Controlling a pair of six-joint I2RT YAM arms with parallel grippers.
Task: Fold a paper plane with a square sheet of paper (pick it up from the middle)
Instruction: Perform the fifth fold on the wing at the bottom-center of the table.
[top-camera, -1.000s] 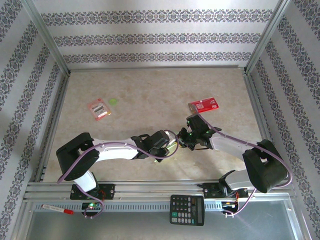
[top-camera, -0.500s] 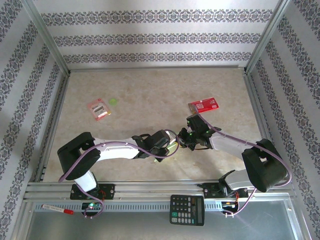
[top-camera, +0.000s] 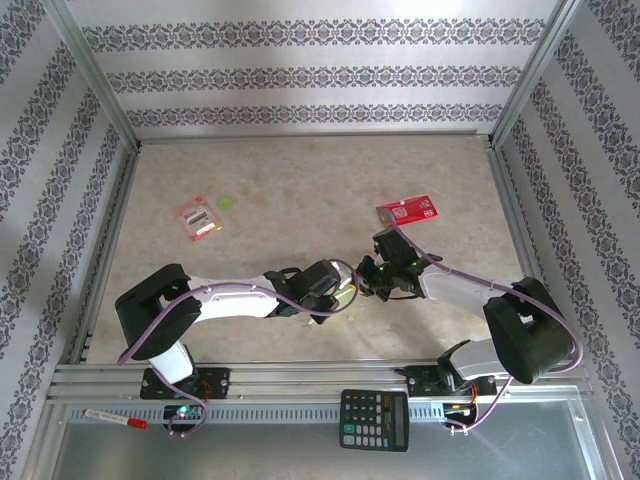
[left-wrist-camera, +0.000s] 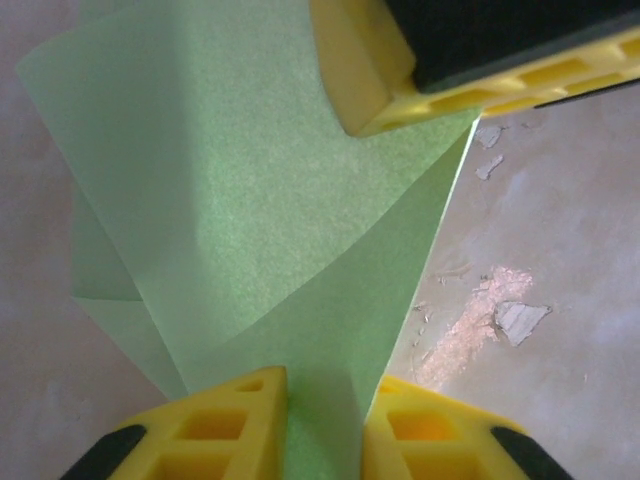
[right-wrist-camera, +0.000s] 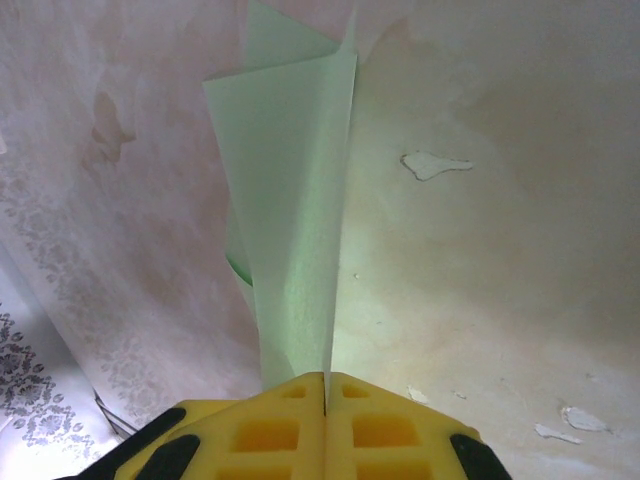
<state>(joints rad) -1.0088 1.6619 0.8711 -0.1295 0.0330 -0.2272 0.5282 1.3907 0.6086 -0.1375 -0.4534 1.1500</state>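
Observation:
The light-green sheet of paper is folded into a narrow creased shape and held up between the two grippers, just above the table near its front middle. My right gripper is shut on one thin edge of the paper, which rises from its closed yellow fingers. In the left wrist view those right fingers show at the top. My left gripper is open; its yellow fingers stand apart with the paper passing loosely between them. In the top view the left gripper and right gripper almost meet.
A red packet lies just beyond the right gripper. A red-and-white packet and a tiny green disc lie at the far left. A calculator and a marker rest on the front rail. Patterned walls surround the table.

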